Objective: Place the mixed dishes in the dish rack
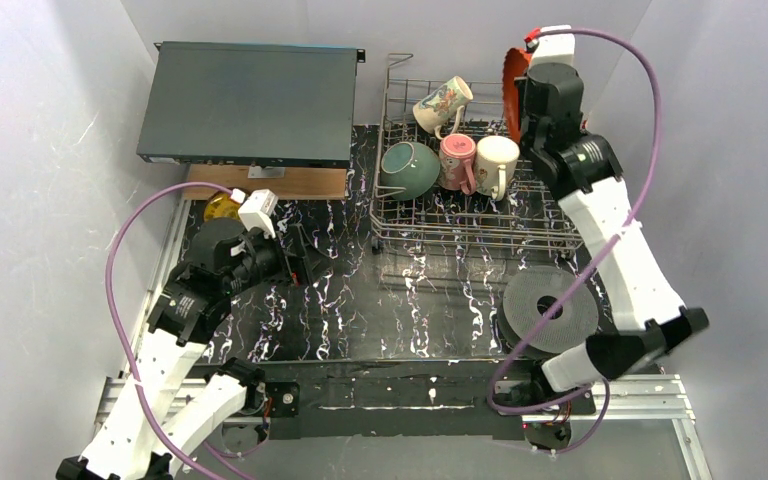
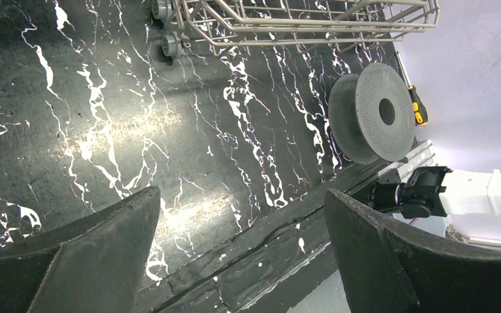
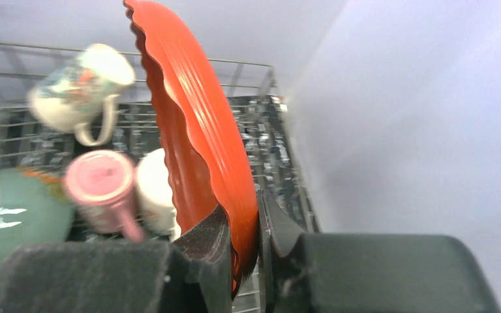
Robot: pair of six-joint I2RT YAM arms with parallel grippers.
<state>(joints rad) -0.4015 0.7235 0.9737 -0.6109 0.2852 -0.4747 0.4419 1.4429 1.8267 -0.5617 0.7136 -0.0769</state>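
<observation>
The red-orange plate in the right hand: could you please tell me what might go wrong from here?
1. The right hand pinches the red-orange plate only at its rim, upright over the dish rack; it might pivot or slip.
2. The white mug and pink mug sit close beside it, so lowering it could knock them.

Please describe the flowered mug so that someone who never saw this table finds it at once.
Find the silver wire dish rack at the back right of the black marbled table. Four mugs sit inside; the cream floral mug lies tilted near the back rail, behind the pink mug and the white mug. Only it carries a many-coloured flower print.
</observation>
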